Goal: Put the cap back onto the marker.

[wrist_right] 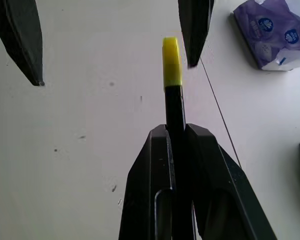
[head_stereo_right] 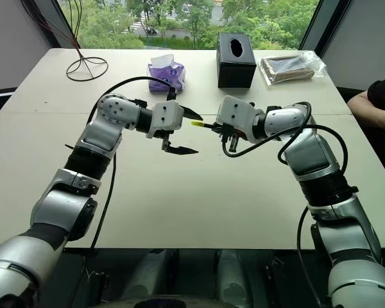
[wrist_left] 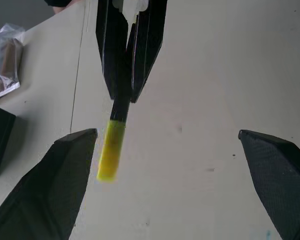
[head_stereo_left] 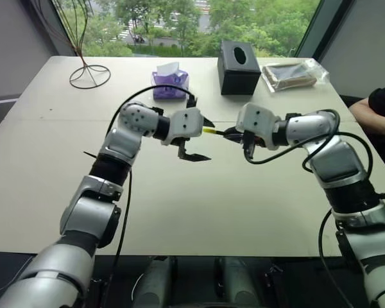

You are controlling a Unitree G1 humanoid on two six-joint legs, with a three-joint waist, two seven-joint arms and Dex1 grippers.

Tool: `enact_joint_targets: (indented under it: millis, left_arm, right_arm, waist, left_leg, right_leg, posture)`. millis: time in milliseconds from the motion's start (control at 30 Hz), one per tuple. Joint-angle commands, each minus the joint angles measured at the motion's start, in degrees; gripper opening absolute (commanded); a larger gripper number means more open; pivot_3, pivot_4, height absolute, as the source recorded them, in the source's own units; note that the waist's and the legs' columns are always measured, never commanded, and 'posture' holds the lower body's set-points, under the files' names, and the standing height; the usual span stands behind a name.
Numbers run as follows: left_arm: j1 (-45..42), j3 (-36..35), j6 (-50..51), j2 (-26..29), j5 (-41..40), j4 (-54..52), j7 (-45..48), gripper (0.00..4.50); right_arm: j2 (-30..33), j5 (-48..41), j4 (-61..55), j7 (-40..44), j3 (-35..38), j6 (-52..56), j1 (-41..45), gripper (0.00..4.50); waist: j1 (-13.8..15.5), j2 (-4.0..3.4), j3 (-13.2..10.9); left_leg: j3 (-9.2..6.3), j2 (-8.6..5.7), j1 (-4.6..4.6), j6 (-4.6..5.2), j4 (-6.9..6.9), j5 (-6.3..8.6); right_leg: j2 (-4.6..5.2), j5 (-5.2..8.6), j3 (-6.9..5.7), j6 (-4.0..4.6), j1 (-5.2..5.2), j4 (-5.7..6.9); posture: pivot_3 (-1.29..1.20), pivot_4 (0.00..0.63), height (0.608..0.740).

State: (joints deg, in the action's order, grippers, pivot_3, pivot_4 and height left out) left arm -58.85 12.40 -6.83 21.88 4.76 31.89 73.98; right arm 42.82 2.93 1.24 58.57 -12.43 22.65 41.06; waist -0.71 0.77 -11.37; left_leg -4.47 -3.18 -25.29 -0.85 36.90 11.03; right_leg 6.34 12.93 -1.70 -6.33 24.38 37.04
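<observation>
Above pale tabletop (head_stereo_left: 192, 212), small bright yellow plastic cap (wrist_right: 170, 62) sits on thin black marker (wrist_right: 175, 112); right gripper (wrist_right: 176, 131) pinches marker tight. Left gripper (head_stereo_left: 199, 138), jaws wide, apart from cap.

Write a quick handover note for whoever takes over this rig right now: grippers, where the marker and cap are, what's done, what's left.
Left gripper: open, holding nothing, its fingers either side of the capped end.
Right gripper: shut on the marker, held above the table.
The cap: sits on the marker's end, pointing toward the left gripper.
Done: cap looks seated.
Left: check it is pushed fully home, then set the marker down.
</observation>
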Motion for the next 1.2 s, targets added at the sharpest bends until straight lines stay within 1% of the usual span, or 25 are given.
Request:
enact_joint_targets:
  millis: [33,133,167,200,300,400,467,533,600,667,733,800,867,900,933,1000,1033,1100,1133,1200]
  left_arm:
    - [-2.03,-2.91,-0.37,2.34,-1.29,0.17,-3.45,4.45]
    - [-0.79,-5.75,2.93,3.04,-3.1,-0.67,-8.14,4.45]
    - [0.56,-7.21,5.1,3.04,-4.68,-2.64,-9.42,4.45]
    - [1.86,-8.79,9.58,2.91,-6.23,-4.71,-11.19,4.45]
    - [7.73,-13.01,24.34,2.16,-10.3,-13.85,-17.89,4.45]
    - [13.07,-14.85,35.55,1.33,-12.55,-22.64,-23.51,4.45]
    - [19.95,-15.62,42.63,-0.14,-11.75,-30.34,-30.1,4.45]
    - [25.39,-16.65,48.14,-2.39,-10.76,-35.67,-36.99,4.45]
    - [28.39,-17.34,50.31,-4.58,-10.69,-38.51,-41.77,4.45]
    - [30.38,-17.62,50.12,-6.56,-11.06,-39.6,-45.11,4.45]
    - [31.23,-18.01,50.19,-7.94,-11.6,-39.68,-47.7,4.45]
    - [31.76,-17.43,49.09,-8.12,-11.46,-39.25,-48.96,4.45]
    - [32.06,-16.75,47.63,-7.98,-11.37,-38.38,-49.59,4.5]
    - [32.03,-16.47,47.01,-7.78,-11.26,-37.94,-49.83,4.5]
    - [31.91,-16.45,46.59,-7.66,-11.27,-37.25,-50.1,4.5]
    - [31.56,-16.96,45.8,-7.67,-11.49,-35.97,-50.82,4.5]
    - [31.38,-17.33,45.61,-7.75,-11.8,-35.46,-51.11,4.5]
    - [31.08,-17.66,44.97,-7.76,-12.04,-34.91,-51.81,4.5]
    - [30.8,-18.26,45.06,-7.77,-12.43,-34.5,-52.31,4.5]
    - [30.43,-19.57,45.13,-7.4,-13.33,-34.2,-52.92,4.5]
  right_arm:
    - [2.04,-0.07,1.06,-1.75,3.71,-1.21,-1.76,0.0]
    - [3.1,-0.17,2.33,-4.53,6.33,-0.87,-4.39,0.0]
    - [2.66,-1.28,2.12,-5.55,7.96,0.5,-5.5,0.0]
    - [1.76,-2.9,1.65,-6.52,9.9,2.27,-6.53,0.0]
    - [-3.02,-8.49,-1.22,-11.59,16.6,10.1,-8.94,0.0]
    - [-5.57,-10.56,-3.93,-15.0,19.19,15.39,-10.6,0.0]
    - [-9.46,-11.98,-5.3,-20.96,22.4,22.5,-11.38,0.0]
    - [-13.69,-13.08,-6.36,-27.0,25.62,29.5,-11.65,0.0]
    - [-16.32,-13.38,-6.75,-30.75,27.03,32.5,-11.96,0.0]
    - [-18.28,-13.48,-5.88,-34.13,28.31,34.26,-11.8,0.0]
    - [-18.96,-13.29,-4.83,-36.07,28.24,34.73,-11.91,0.0]
    - [-18.96,-12.94,-4.36,-37.13,27.38,34.16,-12.36,0.0]
    - [-18.65,-12.64,-4.08,-37.99,26.63,33.6,-12.6,0.98]
    - [-18.4,-12.73,-4.16,-37.99,26.18,33.57,-12.69,1.33]
    - [-18.51,-12.78,-4.29,-38.58,26.23,33.76,-12.62,1.78]
    - [-18.55,-13.1,-4.61,-39.18,26.28,34.15,-12.47,2.85]
    - [-18.65,-13.18,-4.77,-39.65,26.42,34.33,-12.39,3.25]
    - [-18.26,-13.31,-4.95,-39.76,26.26,34.28,-12.46,4.39]
    - [-17.84,-13.36,-5.25,-39.7,26.31,34.19,-12.47,4.46]
    - [-16.49,-13.63,-6.48,-39.19,26.8,33.94,-12.61,4.46]
  waist:
    - [-0.13,0.0,0.0]
    - [-0.08,-0.01,0.0]
    - [-0.09,-0.01,0.0]
    - [-0.1,-0.01,0.0]
    - [-0.31,-0.01,0.0]
    - [-0.15,-0.01,-0.01]
    - [-0.13,-0.02,0.0]
    - [-0.05,-0.04,0.02]
    - [0.06,-0.04,0.01]
    - [0.33,-0.04,0.01]
    - [0.53,-0.04,0.01]
    - [0.61,-0.05,0.02]
    - [0.48,-0.05,0.02]
    - [0.4,-0.05,0.02]
    - [0.23,-0.05,0.02]
    - [0.13,-0.05,0.02]
    - [0.11,-0.05,0.02]
    - [0.05,-0.05,0.02]
    - [0.06,-0.05,0.02]
    - [0.08,-0.05,0.02]
  left_leg:
    - [0.01,0.0,0.0,0.0,0.0,0.0]
    - [-0.03,0.02,0.01,0.0,-0.02,0.0]
    - [-0.03,0.02,0.0,0.0,-0.02,0.0]
    - [-0.02,0.02,0.0,0.0,-0.02,0.0]
    - [-0.06,0.04,0.01,0.0,-0.02,0.0]
    - [-0.1,0.04,0.01,0.0,-0.02,0.0]
    - [-0.11,0.05,0.01,0.0,0.0,0.0]
    - [-0.12,0.13,0.06,0.0,-0.02,0.0]
    - [-0.14,0.12,0.08,0.0,-0.05,0.0]
    - [-0.15,0.07,0.06,-0.01,-0.04,0.0]
    - [-0.15,0.04,0.06,-0.01,-0.01,0.0]
    - [-0.12,0.04,0.05,-0.02,0.02,0.0]
    - [-0.09,0.0,0.06,-0.02,0.02,0.0]
    - [-0.09,0.0,0.06,-0.02,0.01,0.0]
    - [-0.08,0.0,0.06,-0.02,0.0,0.0]
    - [-0.07,0.0,0.06,-0.02,0.0,0.0]
    - [-0.07,0.0,0.06,-0.02,0.0,0.0]
    - [-0.07,0.0,0.06,-0.02,0.0,0.0]
    - [-0.07,0.01,0.06,-0.02,0.0,0.0]
    - [-0.07,0.01,0.06,-0.02,0.0,0.0]
  right_leg:
    - [0.0,0.0,0.01,0.0,0.0,0.0]
    - [0.0,0.0,0.02,0.0,0.02,0.0]
    - [0.0,0.0,0.02,0.0,0.02,0.0]
    - [0.02,0.0,0.02,0.0,0.02,0.0]
    - [0.02,0.0,0.04,0.0,0.01,0.01]
    - [0.0,0.0,0.03,0.0,0.01,0.05]
    - [0.01,0.0,0.04,0.0,0.0,0.04]
    - [0.03,0.0,0.09,0.0,-0.04,0.04]
    - [0.03,0.0,0.1,0.01,-0.04,0.04]
    - [0.03,0.0,0.08,0.01,-0.04,0.05]
    - [0.04,0.0,0.07,0.02,-0.04,0.03]
    - [0.06,0.0,0.07,0.03,-0.04,0.02]
    - [0.06,0.0,0.07,0.03,-0.04,0.02]
    - [0.05,0.01,0.06,0.03,-0.04,0.02]
    - [0.05,0.01,0.06,0.03,-0.04,0.02]
    - [0.05,0.01,0.07,0.03,-0.04,0.02]
    - [0.05,0.01,0.07,0.03,-0.04,0.02]
    - [0.05,0.01,0.07,0.03,-0.04,0.02]
    - [0.04,0.01,0.06,0.03,-0.04,0.02]
    - [0.04,0.01,0.06,0.03,-0.04,0.02]
  posture:
    - [0.0,0.15,0.74]
    - [0.0,0.15,0.74]
    - [0.0,0.15,0.74]
    - [0.0,0.15,0.74]
    - [0.0,0.15,0.74]
    - [0.0,0.15,0.74]
    - [0.0,0.15,0.74]
    - [0.0,0.15,0.74]
    - [0.0,0.15,0.74]
    - [0.0,0.15,0.74]
    - [0.0,0.15,0.74]
    - [0.0,0.15,0.74]
    - [0.0,0.15,0.74]
    - [0.0,0.15,0.74]
    - [0.0,0.15,0.74]
    - [0.0,0.15,0.74]
    - [0.0,0.15,0.74]
    - [0.0,0.15,0.74]
    - [0.0,0.15,0.74]
    - [0.0,0.15,0.74]
